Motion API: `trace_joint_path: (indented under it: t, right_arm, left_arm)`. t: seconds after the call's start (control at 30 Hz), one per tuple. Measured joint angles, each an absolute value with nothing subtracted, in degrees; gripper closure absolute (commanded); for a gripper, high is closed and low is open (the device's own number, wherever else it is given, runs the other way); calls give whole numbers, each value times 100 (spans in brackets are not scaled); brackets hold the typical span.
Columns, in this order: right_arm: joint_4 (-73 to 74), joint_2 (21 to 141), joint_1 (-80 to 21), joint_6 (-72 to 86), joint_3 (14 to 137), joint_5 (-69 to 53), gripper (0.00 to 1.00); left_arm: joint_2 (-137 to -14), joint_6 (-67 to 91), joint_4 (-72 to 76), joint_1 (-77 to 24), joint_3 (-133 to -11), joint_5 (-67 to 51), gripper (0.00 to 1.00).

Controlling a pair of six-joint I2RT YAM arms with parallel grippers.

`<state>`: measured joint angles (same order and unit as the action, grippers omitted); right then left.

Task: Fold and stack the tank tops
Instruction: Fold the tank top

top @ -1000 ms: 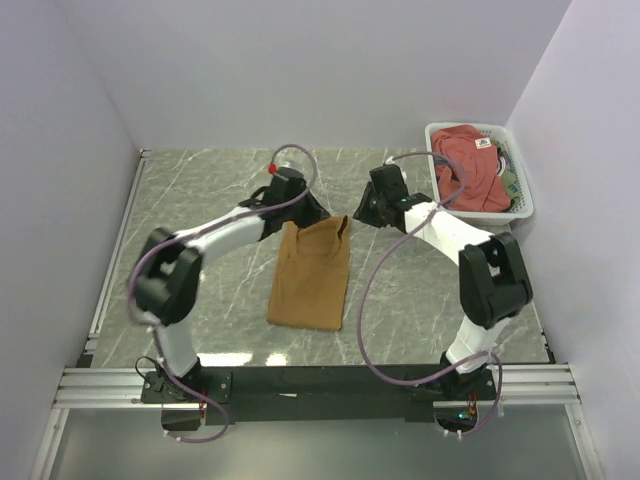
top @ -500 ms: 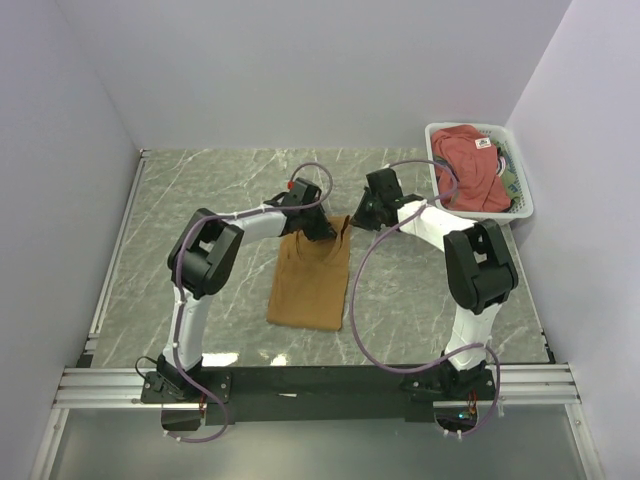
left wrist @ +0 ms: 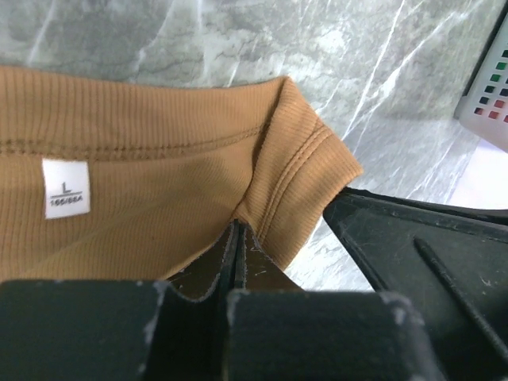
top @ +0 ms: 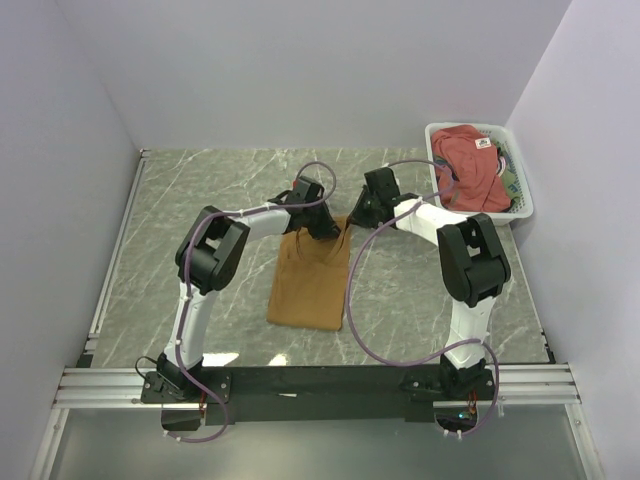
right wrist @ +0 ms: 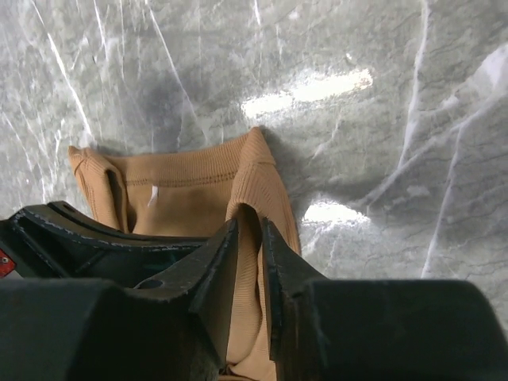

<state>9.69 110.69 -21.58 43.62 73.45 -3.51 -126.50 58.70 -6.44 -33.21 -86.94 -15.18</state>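
2 tank tops show from above. The tan-brown tank top point(top: 310, 285) lies as a long narrow shape on the grey marble bench point(top: 200, 190), midway between the 2 arms, with its hem toward their bases and its neck end away from them. The rust-red tank top point(top: 468, 170) sits heaped in the white mesh basket point(top: 527, 207) at the far right of the bench, well apart from the tan one. Both arms reach in to the neck end of the tan-brown top and nearly meet there. In the left wrist view, the left gripper point(left wrist: 236, 234) has its fingers pressed together on a pinch of ribbed cloth just below the stitched shoulder strap. A white size label point(left wrist: 65, 187) marked L shows inside the neckline to the left. In the right wrist view, the right gripper point(right wrist: 248, 230) is clamped on the same strap, with a raised fold of tan cloth caught between its narrowly set fingers. The strap's tip lies on the marble just beyond the fingertips. Each wrist camera also sees the other arm's black gripper close beside its own.
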Motion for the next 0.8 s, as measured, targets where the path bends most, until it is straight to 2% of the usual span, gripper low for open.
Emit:
trace_joint_path:
  t: [0.3, 0.6, 0.7, 0.8]
  right_arm:
    - [1026, 11083, -2132, 4340, 7583, -377, 76]
    - [1000, 11375, -2132, 4344, 7940, -416, 84]
    - [1028, 11472, -2132, 4342, 7915, -429, 82]
    - [1011, 11413, -2130, 4316, 7905, -410, 73]
  left_arm:
    - [-12801, 5830, -593, -3312, -8853, -1682, 98]
    - [-12822, 5780, -578, -3299, -8901, -1780, 97]
    - [-12822, 5776, -578, -3280, -8901, -1820, 97]
    - [-12822, 5767, -578, -3264, -8906, -1824, 98]
